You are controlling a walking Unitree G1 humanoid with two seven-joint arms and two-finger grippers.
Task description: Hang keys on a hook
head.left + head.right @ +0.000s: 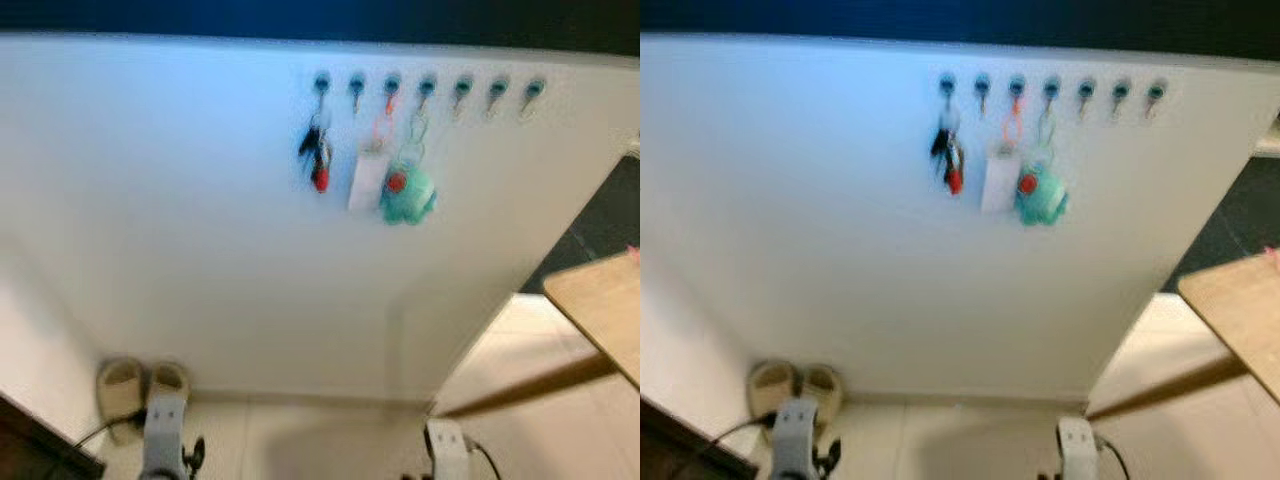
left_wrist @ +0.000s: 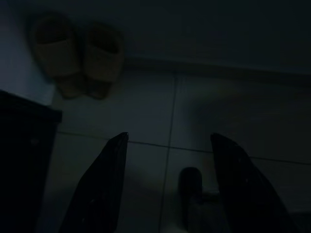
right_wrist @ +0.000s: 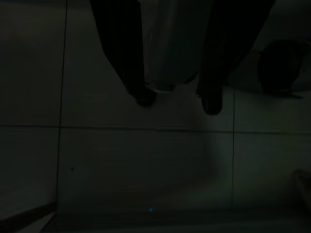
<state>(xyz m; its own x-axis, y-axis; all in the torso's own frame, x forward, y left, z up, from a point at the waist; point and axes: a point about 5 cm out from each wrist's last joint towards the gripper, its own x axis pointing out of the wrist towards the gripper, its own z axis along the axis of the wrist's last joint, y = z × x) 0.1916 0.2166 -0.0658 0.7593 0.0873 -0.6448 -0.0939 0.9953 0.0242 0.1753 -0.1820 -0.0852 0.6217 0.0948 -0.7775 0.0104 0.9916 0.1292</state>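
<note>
A row of several teal hooks (image 1: 425,88) runs along the top of a white wall panel (image 1: 200,200). A bunch of keys (image 1: 316,152) with black and red parts hangs from the leftmost hook. A white tag (image 1: 366,180) on an orange loop and a teal plush charm (image 1: 407,195) hang from hooks further right. The picture is blurred. Both silver arms hang low, the left arm (image 1: 165,430) and the right arm (image 1: 445,445). My left gripper (image 2: 170,137) is open over the floor tiles, far below the hooks. My right gripper (image 3: 178,103) is open too, holding nothing.
A pair of beige slippers (image 1: 140,390) lies on the floor against the wall, ahead of the left arm. A dark cabinet corner (image 1: 30,450) sits at the lower left. A wooden tabletop (image 1: 600,300) juts in from the right.
</note>
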